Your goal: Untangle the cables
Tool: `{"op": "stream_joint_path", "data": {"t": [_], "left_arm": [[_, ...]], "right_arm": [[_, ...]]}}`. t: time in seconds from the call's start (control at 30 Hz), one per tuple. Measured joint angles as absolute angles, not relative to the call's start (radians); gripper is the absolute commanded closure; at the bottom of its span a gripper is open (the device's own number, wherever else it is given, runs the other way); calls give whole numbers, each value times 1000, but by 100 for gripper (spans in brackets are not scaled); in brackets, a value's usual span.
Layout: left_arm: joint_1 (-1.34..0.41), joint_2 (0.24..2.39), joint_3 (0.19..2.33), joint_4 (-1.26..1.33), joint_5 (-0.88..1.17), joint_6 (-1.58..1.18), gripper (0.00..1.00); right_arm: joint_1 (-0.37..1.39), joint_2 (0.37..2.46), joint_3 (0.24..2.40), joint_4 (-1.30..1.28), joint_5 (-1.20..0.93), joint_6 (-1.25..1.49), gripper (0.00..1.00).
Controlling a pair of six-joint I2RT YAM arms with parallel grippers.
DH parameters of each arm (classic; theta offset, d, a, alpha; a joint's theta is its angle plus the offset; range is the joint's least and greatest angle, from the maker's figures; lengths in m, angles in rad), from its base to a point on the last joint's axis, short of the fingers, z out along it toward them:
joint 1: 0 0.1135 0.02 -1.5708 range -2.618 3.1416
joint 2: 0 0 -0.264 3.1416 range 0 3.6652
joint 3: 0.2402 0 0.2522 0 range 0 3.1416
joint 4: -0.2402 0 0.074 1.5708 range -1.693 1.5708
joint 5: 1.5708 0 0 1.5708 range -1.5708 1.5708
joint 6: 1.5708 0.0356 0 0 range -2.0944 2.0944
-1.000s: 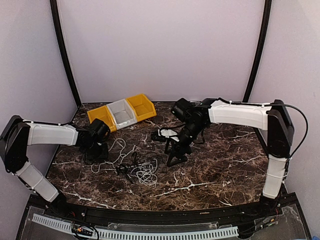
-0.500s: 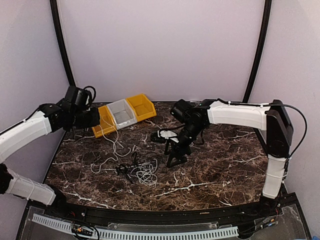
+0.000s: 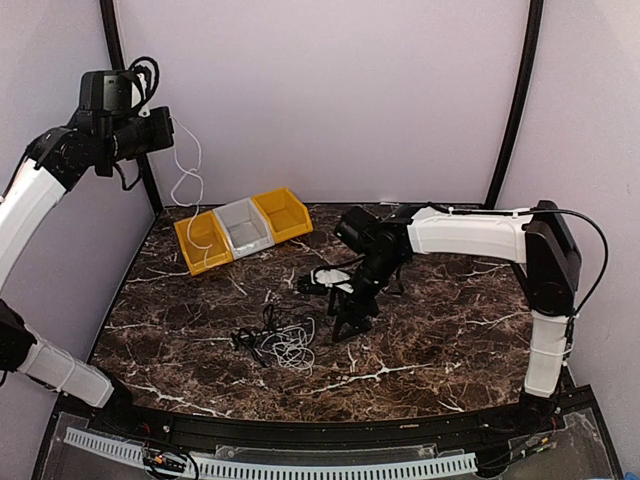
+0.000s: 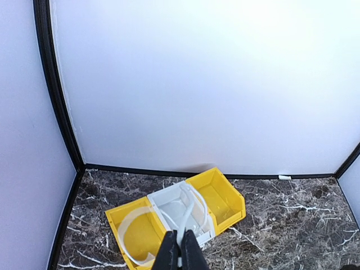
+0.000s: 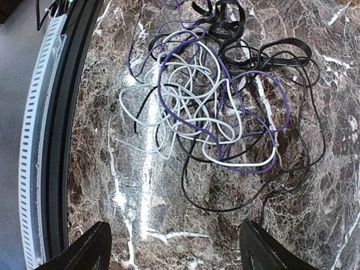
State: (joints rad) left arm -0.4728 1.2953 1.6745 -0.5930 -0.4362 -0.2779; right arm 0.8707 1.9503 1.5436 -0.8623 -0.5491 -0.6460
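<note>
Left end effector (image 3: 163, 128) pinched shut on white cable (image 3: 186, 180), raised high, cable dangling toward yellow bin (image 3: 203, 243). Right end effector (image 3: 347, 322) wide open, empty, just right of cable tangle (image 3: 283, 343) on desk (image 3: 430, 330); right arm nearer.

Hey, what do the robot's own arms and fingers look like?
The left arm and right arm match: smooth white shells over the long links, black joints and black wrists. A thin black cable loops outside the right arm's upright link. The fingers are plain black, no markings visible.
</note>
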Motion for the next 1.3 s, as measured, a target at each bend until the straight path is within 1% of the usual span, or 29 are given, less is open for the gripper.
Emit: {"op": "stream_joint_path", "data": {"t": [0.2, 0.33, 0.47, 0.53, 0.73, 0.83, 0.97, 1.13, 1.3], "left_arm": [[-471, 1446, 1913, -598, -476, -180, 100], [-447, 1531, 2026, -581, -483, -113, 100], [-397, 1648, 2162, -576, -470, -76, 100], [-372, 1692, 2196, -576, -456, -67, 100], [-273, 1740, 2205, -587, -376, -83, 100], [-224, 1748, 2206, -588, -319, -104, 100], [-195, 1754, 2165, -574, -265, -132, 100], [-196, 1756, 2032, -558, -207, -159, 100], [-196, 1754, 1912, -531, -177, -176, 100]], "right_arm": [[852, 1902, 1521, -865, -493, -646, 21], [779, 1756, 1419, -855, -469, -637, 22], [669, 1584, 1274, -799, -477, -603, 22], [614, 1511, 1192, -758, -485, -577, 22], [472, 1345, 963, -590, -541, -508, 20], [414, 1312, 892, -514, -547, -491, 20], [406, 1343, 882, -474, -558, -487, 20], [405, 1395, 888, -463, -565, -489, 20], [406, 1403, 888, -460, -565, -495, 20]]}}
